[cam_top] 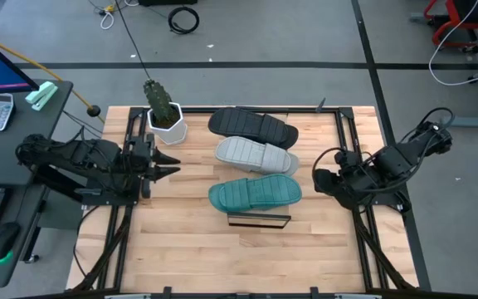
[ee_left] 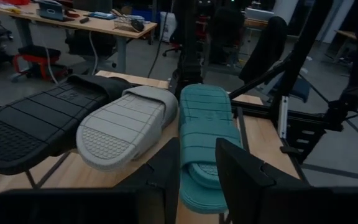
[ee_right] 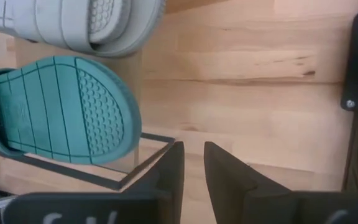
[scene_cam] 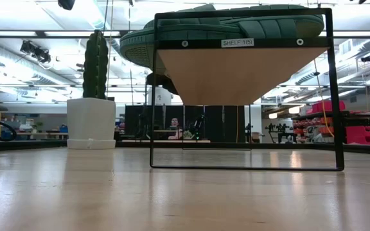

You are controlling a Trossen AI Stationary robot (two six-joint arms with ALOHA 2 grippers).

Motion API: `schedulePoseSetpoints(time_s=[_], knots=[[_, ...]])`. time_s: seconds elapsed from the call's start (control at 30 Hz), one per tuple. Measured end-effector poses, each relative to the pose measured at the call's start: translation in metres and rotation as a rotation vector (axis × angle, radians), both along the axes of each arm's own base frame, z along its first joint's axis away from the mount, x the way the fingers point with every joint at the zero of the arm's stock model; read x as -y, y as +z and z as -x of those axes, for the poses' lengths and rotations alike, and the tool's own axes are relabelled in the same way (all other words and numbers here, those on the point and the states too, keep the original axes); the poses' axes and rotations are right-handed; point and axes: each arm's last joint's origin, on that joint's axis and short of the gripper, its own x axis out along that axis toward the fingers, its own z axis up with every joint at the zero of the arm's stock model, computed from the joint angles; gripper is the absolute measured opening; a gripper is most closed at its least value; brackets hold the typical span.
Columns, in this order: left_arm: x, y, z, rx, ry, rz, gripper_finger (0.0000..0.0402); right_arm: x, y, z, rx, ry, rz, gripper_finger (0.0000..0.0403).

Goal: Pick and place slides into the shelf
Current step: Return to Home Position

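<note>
Three slides lie side by side on the shelf (cam_top: 260,218) in the middle of the table: the black one (cam_top: 253,124) farthest, the light grey one (cam_top: 256,154) in the middle, the teal one (cam_top: 256,193) nearest. From table height the teal slide (scene_cam: 236,29) rests on the shelf's top board (scene_cam: 243,70). My left gripper (cam_top: 175,169) hovers left of the slides, pointing at them, open by a narrow gap (ee_left: 197,149). My right gripper (cam_top: 318,184) hangs right of the teal slide (ee_right: 61,112), pointing down at bare table, its fingers a little apart (ee_right: 193,149).
A green plant in a white pot (cam_top: 166,116) stands at the table's far left, close to the black slide. Black frame rails run along the table's left (cam_top: 127,166) and right (cam_top: 355,166) sides. Bare wood lies near the front edge (cam_top: 247,257).
</note>
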Motion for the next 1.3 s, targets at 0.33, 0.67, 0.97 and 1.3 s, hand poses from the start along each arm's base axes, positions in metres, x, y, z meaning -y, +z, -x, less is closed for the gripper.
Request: schedulePoseSetpoints(time_s=[0.33,0.67,0.97,1.3], knots=[[0.004,-0.027,-0.011,0.029,-0.047,0.070,0.0107,-0.009,-0.004,0.017,0.011,-0.023,-0.033,0.0054],[0.003,-0.029,-0.010,0.153,0.001,0.069,0.0107,-0.020,-0.038,0.006,0.073,-0.037,-0.072,0.0042],[0.000,-0.024,-0.003,0.196,0.020,0.076,0.0107,-0.019,-0.066,0.004,0.164,-0.068,-0.076,0.0005],[0.003,-0.049,-0.010,0.384,0.013,0.123,0.0104,-0.012,-0.064,0.005,0.184,-0.096,-0.080,0.0016]])
